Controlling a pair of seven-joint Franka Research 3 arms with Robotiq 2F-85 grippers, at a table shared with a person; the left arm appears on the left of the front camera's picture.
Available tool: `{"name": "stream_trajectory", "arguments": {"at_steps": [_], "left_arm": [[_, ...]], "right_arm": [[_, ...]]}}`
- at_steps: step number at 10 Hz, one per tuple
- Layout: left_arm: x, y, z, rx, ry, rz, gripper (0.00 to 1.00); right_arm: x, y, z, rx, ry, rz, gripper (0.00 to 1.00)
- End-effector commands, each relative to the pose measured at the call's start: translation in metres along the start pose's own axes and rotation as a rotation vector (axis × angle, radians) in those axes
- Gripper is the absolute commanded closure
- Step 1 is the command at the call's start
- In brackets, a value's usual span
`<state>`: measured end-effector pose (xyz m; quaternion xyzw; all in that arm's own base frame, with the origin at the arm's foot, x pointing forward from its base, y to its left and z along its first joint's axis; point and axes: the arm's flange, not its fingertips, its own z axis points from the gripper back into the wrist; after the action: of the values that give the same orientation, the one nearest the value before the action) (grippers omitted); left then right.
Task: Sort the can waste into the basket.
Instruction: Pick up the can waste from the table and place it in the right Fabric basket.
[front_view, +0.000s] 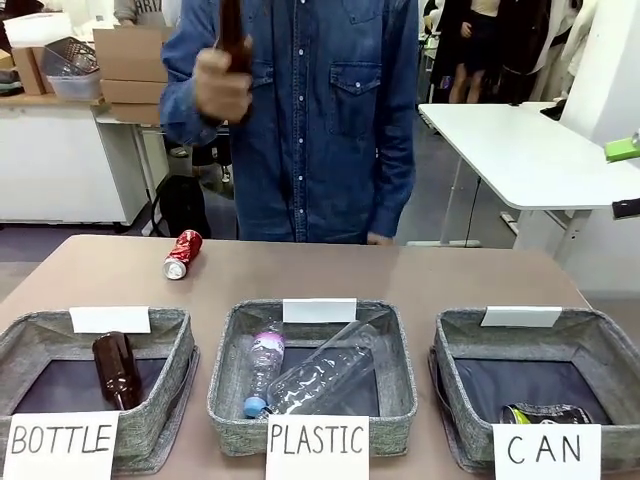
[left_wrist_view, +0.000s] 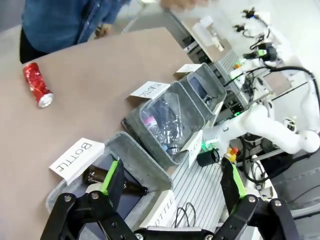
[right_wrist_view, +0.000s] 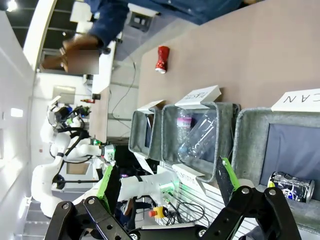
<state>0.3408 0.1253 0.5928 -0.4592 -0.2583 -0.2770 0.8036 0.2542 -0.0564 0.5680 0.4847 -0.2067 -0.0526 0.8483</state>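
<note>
While the dark blue-black dented can (front_view: 545, 413) lies in the grey woven CAN basket (front_view: 600, 345), the red dented metal can (front_view: 182, 253) waits outside.
It lies on its side at the brown table's (front_view: 450, 280) far left. Left gripper (left_wrist_view: 174, 175) and right gripper (right_wrist_view: 167, 172) gape wide, empty; next, likely, one reaches over and closes on it.

Centre left: red can (front_view: 182, 254), silver ends. Lower right: grey woven basket (front_view: 455, 345), dark lining, white sign (front_view: 546, 452), black "CAN"; inside, blue-black can (front_view: 545, 413) with silver marks. Lower left: brown bottle (front_view: 117, 370). Top: blue denim shirt (front_view: 320, 120).
</note>
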Motion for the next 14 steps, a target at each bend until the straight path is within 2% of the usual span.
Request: {"name": "stream_trajectory", "arguments": {"at_steps": [1,4,6,9,11,12,14], "left_arm": [[0.003,-0.011,0.042,0.014,-0.039,-0.044,0.00],[-0.036,-0.024,0.135,-0.044,-0.194,-0.039,0.00],[-0.054,-0.030,0.145,0.015,-0.256,-0.045,0.00],[-0.048,-0.026,0.135,0.033,-0.234,-0.035,0.00],[-0.039,-0.024,0.122,-0.008,-0.178,-0.044,0.00],[-0.029,-0.019,0.099,-0.022,-0.126,-0.044,0.00],[0.003,-0.004,0.033,0.057,-0.020,-0.003,0.00]], "right_arm": [[0.001,-0.001,0.002,-0.002,0.004,0.021,0.00],[0.001,-0.001,0.002,-0.002,0.004,0.021,0.00],[0.001,-0.001,0.002,-0.002,0.004,0.021,0.00],[0.001,-0.001,0.002,-0.002,0.004,0.021,0.00],[0.001,-0.001,0.002,-0.002,0.004,0.021,0.00],[0.001,-0.001,0.002,-0.002,0.004,0.021,0.00],[0.001,-0.001,0.002,-0.002,0.004,0.021,0.00]]}}
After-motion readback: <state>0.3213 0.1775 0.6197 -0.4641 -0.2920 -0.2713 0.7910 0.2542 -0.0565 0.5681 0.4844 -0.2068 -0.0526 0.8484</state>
